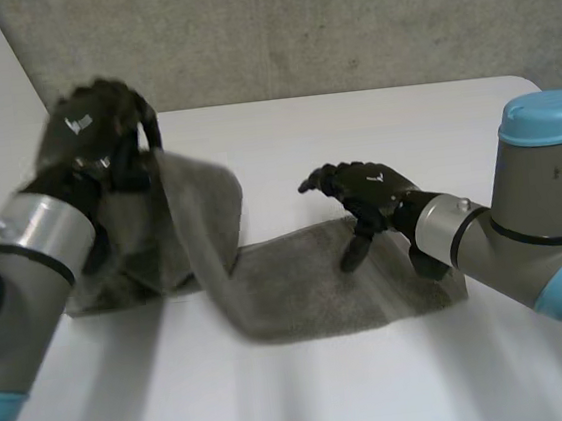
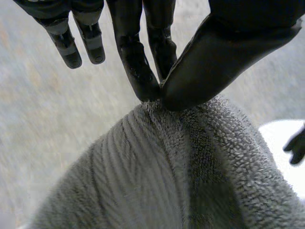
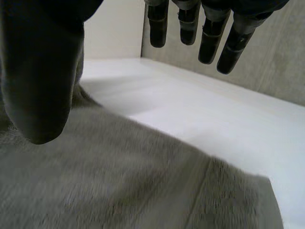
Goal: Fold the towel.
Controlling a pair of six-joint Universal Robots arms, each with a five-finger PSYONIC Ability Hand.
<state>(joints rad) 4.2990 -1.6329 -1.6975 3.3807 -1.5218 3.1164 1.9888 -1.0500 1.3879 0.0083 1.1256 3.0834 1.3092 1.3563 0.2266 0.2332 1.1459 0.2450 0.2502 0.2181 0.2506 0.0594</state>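
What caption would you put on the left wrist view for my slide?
Left hand pinching a lifted edge of the grey towel between thumb and fingers.

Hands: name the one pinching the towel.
The left hand pinches the towel between thumb and fingers; the right hand is open at its flat end.

The towel (image 1: 299, 289) is plain grey, ribbed in its pile. The desk (image 1: 373, 130) is white. The left hand (image 1: 91, 125) and right hand (image 1: 369, 186) are black.
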